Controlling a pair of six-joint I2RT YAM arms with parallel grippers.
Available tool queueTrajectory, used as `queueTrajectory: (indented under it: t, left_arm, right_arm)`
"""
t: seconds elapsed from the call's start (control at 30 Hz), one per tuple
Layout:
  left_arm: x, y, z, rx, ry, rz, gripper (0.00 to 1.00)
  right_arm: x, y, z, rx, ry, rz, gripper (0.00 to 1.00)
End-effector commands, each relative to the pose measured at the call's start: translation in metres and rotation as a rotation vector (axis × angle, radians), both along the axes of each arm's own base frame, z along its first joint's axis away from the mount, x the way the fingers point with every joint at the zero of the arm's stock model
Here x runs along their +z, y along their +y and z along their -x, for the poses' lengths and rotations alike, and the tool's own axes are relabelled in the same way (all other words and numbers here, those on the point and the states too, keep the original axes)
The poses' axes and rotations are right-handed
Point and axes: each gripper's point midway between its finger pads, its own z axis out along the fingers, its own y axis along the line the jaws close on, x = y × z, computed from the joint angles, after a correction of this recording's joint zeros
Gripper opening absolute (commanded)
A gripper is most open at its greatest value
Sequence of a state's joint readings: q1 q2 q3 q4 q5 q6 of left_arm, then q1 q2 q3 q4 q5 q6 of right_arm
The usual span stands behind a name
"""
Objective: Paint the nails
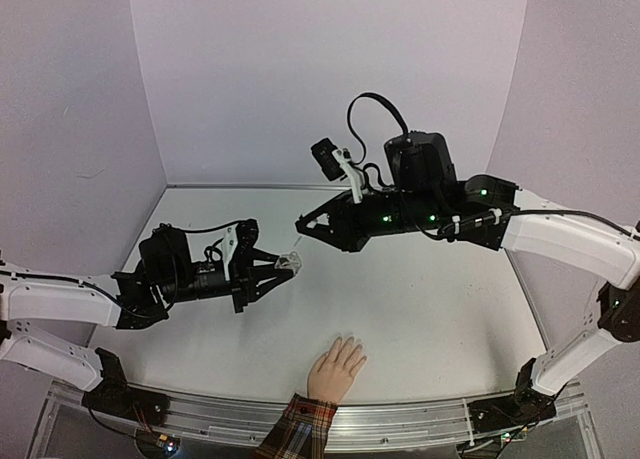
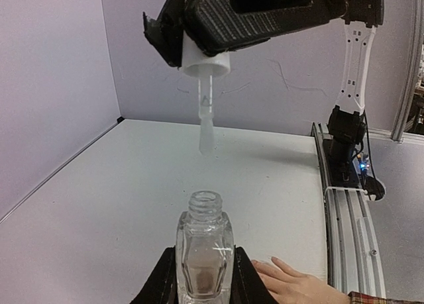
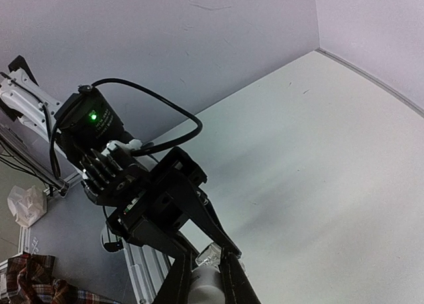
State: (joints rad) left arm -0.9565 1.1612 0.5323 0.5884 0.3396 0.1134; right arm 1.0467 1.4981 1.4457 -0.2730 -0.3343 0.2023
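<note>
Looking down in the top external view, the left end effector (image 1: 287,265) was shut on a small clear bottle (image 1: 293,260), held off the table (image 1: 430,299), probably to keep it steady. The right end effector (image 1: 303,225) hung just beside and above it, jaws closed, though what it gripped was too small to tell from there. The hand (image 1: 335,369) lay flat at the near edge of the table between the arm bases, its plaid cuff (image 1: 300,424) trailing over the rail. The nails (image 1: 347,341) pointed toward the arms, well apart from both end effectors, and were too tiny to show whether any paint was on them.

The left wrist view supplied what was missing. The bottle stood upright between the left fingers with its neck open. Above it the right end effector clamped a white cap (image 2: 207,62), and the brush (image 2: 206,128) hung down clear of the neck. The cap seemed to serve as the brush's handle, so the carry over to the nails looked like the next step. Only part of the hand showed, in the lower right corner.

The right wrist view showed its own fingers closed on the cap, with the bottle's mouth just beyond. The brush itself was hidden, and the only other trace was a scrap of plaid at lower left.
</note>
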Motion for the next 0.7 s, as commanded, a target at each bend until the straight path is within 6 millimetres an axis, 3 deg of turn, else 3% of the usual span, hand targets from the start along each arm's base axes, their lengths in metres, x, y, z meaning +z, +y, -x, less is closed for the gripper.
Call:
queueTrajectory:
  t: [0.0, 0.67]
  left_arm:
    - [0.0249, 0.0044, 0.0043, 0.001, -0.064, 0.074, 0.0]
    - [0.0289, 0.0046, 0.0031, 0.008, -0.065, 0.085, 0.0]
  right_arm:
    - [0.0078, 0.0024, -0.0015, -0.013, -0.023, 0.004, 0.0]
    - [-0.0016, 0.0111, -0.0037, -0.008, -0.023, 0.033, 0.0]
